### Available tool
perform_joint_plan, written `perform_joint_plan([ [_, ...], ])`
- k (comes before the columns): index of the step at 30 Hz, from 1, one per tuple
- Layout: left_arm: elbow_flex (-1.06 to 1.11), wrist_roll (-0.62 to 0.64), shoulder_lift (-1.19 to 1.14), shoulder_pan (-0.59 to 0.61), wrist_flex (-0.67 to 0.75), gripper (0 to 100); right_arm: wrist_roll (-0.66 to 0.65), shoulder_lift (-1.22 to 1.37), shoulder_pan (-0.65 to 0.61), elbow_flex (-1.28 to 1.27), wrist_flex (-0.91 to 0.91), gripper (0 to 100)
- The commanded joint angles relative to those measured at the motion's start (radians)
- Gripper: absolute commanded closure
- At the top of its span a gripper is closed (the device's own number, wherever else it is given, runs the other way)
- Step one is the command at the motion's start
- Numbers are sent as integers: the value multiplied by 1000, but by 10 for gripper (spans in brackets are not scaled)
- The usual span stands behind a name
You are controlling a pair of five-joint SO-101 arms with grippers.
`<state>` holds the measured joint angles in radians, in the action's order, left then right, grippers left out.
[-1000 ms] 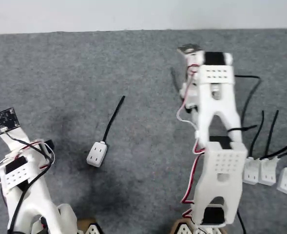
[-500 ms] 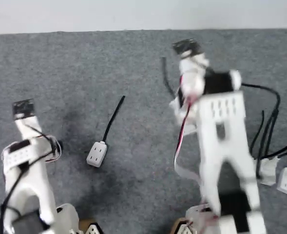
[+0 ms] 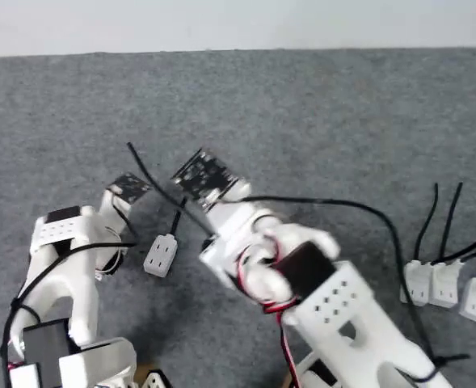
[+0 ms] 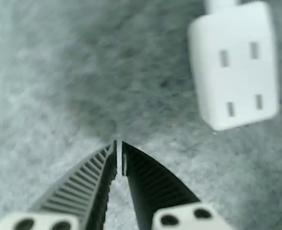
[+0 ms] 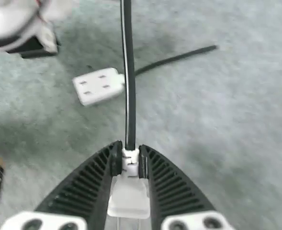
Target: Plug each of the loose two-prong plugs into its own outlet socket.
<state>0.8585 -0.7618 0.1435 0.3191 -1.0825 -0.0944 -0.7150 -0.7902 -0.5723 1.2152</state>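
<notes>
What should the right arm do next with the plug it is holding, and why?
Probably carry the plug over the socket and line it up with one pair of slots. The right gripper is shut on the plug, while the socket lies apart from it on the carpet, slots up and empty.

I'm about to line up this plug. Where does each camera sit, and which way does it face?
High view: fixed overhead, looking down on the grey mat; left arm and right arm show, with the outlet socket between them.
Left wrist view: on the left arm's wrist, looking down past the shut left pincer at the outlet socket.
Right wrist view: on the right arm's wrist, looking along the right pincer, shut on a plug, toward the outlet socket.
Shared: all three views show the outlet socket.
</notes>
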Motion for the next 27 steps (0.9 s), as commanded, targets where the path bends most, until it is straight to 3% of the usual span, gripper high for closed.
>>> perform_joint_plan([
  [1, 31, -101, 51, -49, -20, 987, 87, -10, -62, -92, -196, 991],
  [12, 183, -215, 230, -135, -11, 987, 199, 139, -93, -256, -498, 991],
  [19, 249, -215, 336, -132, 28, 987, 239, 228, -79, -210, -522, 991],
  [22, 249, -87, 351, -92, 89, 987, 334, 237, -51, -196, -527, 991],
  [27, 272, 381, 400, -14, 282, 987, 413, 239, -50, -193, -591, 991],
])
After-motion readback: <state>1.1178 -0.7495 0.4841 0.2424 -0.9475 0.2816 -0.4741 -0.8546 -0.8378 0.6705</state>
